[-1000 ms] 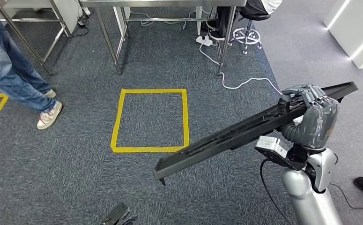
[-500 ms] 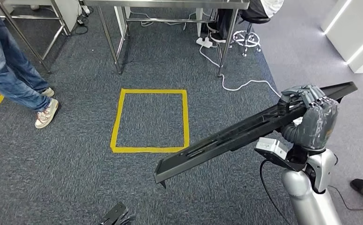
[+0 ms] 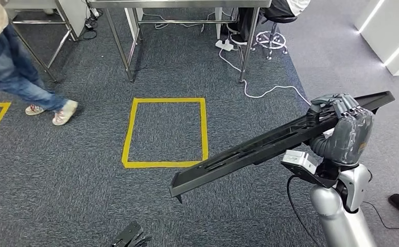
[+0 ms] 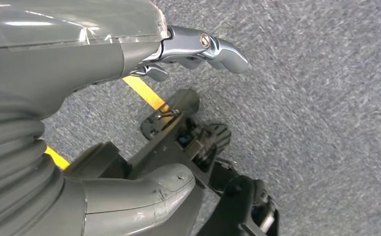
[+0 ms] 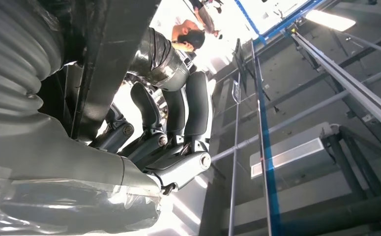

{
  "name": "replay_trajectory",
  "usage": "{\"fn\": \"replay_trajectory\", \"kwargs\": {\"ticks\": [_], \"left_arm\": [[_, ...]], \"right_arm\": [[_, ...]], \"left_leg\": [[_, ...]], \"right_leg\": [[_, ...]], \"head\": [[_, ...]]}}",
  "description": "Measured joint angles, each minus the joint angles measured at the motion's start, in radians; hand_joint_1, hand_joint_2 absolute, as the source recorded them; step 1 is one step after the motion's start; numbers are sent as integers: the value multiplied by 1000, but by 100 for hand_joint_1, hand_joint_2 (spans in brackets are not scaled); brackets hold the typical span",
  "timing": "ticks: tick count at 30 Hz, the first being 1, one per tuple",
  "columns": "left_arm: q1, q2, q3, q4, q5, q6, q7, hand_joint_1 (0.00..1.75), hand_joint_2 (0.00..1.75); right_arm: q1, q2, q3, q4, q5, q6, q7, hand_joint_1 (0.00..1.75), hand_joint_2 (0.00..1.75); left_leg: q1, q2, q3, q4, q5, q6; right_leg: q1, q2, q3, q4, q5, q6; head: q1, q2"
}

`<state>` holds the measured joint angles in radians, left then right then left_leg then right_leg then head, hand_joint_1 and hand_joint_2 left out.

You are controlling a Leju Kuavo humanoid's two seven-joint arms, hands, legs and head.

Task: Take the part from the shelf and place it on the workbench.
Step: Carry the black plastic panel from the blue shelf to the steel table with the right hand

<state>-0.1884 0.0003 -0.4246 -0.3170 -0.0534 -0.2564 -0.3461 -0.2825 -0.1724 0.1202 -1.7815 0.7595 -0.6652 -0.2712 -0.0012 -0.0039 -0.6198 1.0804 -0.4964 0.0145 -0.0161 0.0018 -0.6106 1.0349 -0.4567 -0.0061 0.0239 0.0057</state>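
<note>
The right hand point(image 3: 344, 126) is gripping a long black part point(image 3: 248, 150) near its far end, the rest slanting down to its left.

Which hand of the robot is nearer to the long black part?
Right. The right hand grips the long black part near its upper end. The left hand hangs low above the carpet, apart from the part's lower end.
</note>
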Motion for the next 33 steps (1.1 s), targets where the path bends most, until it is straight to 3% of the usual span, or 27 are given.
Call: {"fn": "replay_trajectory", "kwargs": {"ticks": [3,4,5,6,8,10,13,15,18,19,20,21,23,25,28,30,33], "left_arm": [[3,0,0,0,0,0,-1,0,175],[4,0,0,0,0,0,-1,0,175],[6,0,0,0,0,0,-1,0,175],[6,0,0,0,0,0,-1,0,175],[5,0,0,0,-1,0,-1,0,175],[4,0,0,0,-1,0,-1,0,175],[5,0,0,0,-1,0,-1,0,175],[3,0,0,0,-1,0,-2,0,175],[3,0,-1,0,-2,0,-3,0,175],[4,0,-1,0,-2,-1,-3,0,175],[6,0,-2,0,-2,-2,-4,0,175],[6,0,-3,0,-2,-2,-6,0,175],[6,0,-4,0,-2,-2,-7,0,175],[6,0,-6,0,-2,-2,-9,0,175],[7,0,-7,0,-3,-3,-10,0,175],[5,1,-7,0,-3,-3,-11,0,175],[7,1,-8,0,-3,-3,-12,0,175]], "right_arm": [[1,0,0,0,0,0,0,175,175],[1,0,0,0,0,0,0,175,175],[1,0,0,0,0,0,0,175,175],[2,0,0,0,0,0,0,175,175],[2,0,0,0,0,0,0,175,175],[2,0,0,0,0,0,0,175,175],[2,0,0,0,0,0,0,175,175],[2,0,0,0,-1,0,0,175,175],[4,0,0,1,-3,0,0,175,175],[6,0,0,1,-3,0,0,175,175],[8,0,0,2,-3,0,0,175,175],[9,0,0,2,-3,0,0,175,175],[9,0,-1,3,-3,0,0,175,175],[8,0,-1,3,-3,0,-1,175,175],[9,0,-1,3,-3,-1,-2,175,175],[8,0,-1,3,-3,-1,-2,175,175],[8,0,-1,3,-3,-2,-2,175,175]], "left_leg": [[9,0,-82,180,-85,-14],[12,0,-101,218,-92,-18],[15,1,-103,219,-80,-21],[18,1,-86,182,-51,-23],[21,0,-22,50,13,-25],[17,-1,19,-35,35,-19],[12,-2,23,-51,36,1],[13,-1,26,-60,42,17],[5,1,26,-62,44,33],[2,1,26,-62,43,35],[-1,1,26,-62,43,36],[-4,0,27,-61,42,37],[-7,-1,27,-57,38,37],[-11,-2,24,-50,35,32],[-12,-1,20,-50,33,20],[-11,-1,10,-23,10,9],[1,-1,-61,137,-72,-9]], "right_leg": [[0,-2,1,-1,0,-7],[-1,-2,1,-1,0,-7],[-2,-1,1,-1,0,-7],[-3,-1,2,0,-1,-6],[-5,1,2,4,-4,0],[-4,3,0,7,-5,11],[-6,3,-2,5,-3,30],[-8,2,-17,39,-29,37],[-6,1,-99,211,-114,35],[-5,1,-122,257,-125,34],[-5,1,-130,272,-119,32],[-4,1,-120,248,-95,29],[1,0,-63,129,-33,18],[8,-1,-18,33,-5,10],[8,1,-10,10,-4,5],[2,0,-4,1,0,-2],[-1,-3,0,-3,1,-9]], "head": [[0,0],[0,0],[0,0],[0,0],[0,0],[0,0],[0,0],[1,0],[1,0],[1,0],[1,0],[1,0],[1,0],[1,0],[0,0],[0,0],[0,0]]}}
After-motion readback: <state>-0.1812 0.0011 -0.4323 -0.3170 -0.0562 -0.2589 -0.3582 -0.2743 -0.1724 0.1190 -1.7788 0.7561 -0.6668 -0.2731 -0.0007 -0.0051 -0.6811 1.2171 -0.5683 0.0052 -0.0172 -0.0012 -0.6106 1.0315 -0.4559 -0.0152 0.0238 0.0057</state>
